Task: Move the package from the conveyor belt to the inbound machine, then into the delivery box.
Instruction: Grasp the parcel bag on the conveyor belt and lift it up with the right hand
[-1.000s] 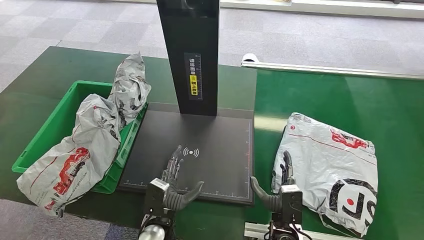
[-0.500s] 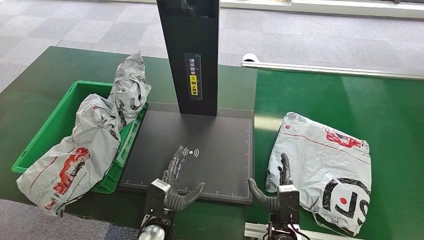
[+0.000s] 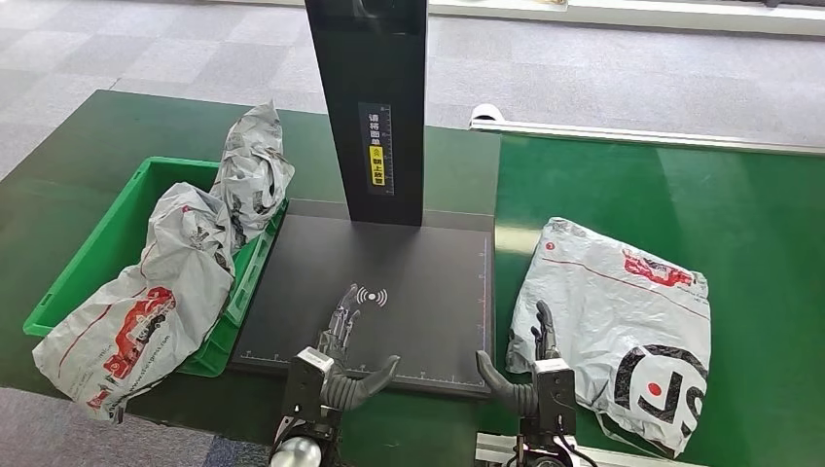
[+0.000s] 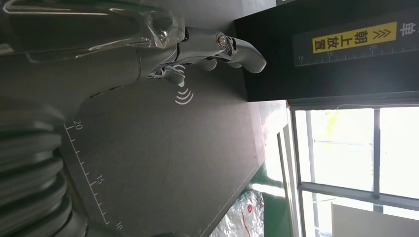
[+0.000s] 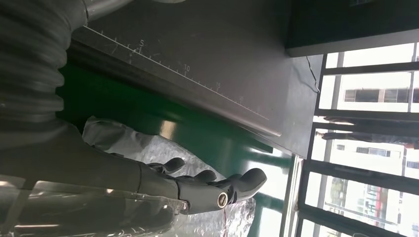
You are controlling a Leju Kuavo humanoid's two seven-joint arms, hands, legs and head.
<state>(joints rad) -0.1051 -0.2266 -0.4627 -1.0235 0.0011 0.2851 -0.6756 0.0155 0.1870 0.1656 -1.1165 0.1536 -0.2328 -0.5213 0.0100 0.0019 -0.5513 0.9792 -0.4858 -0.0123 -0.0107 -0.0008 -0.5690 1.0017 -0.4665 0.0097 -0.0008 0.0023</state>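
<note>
Head view: green conveyor belt (image 3: 681,185), grey tiled floor (image 3: 146,58), left hand (image 3: 336,336) and right hand (image 3: 540,365) both empty, fingers spread.

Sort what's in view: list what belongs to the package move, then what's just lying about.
Belongs to the job:
- grey package on the conveyor belt
- inbound machine
- green delivery box
- right hand beside the package
- left hand over the machine

Lying about:
- two bagged parcels already in the box

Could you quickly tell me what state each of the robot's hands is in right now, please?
Left hand: open, holding nothing, over the black scanner plate.
Right hand: open, holding nothing, at the near edge of the grey package.
</note>
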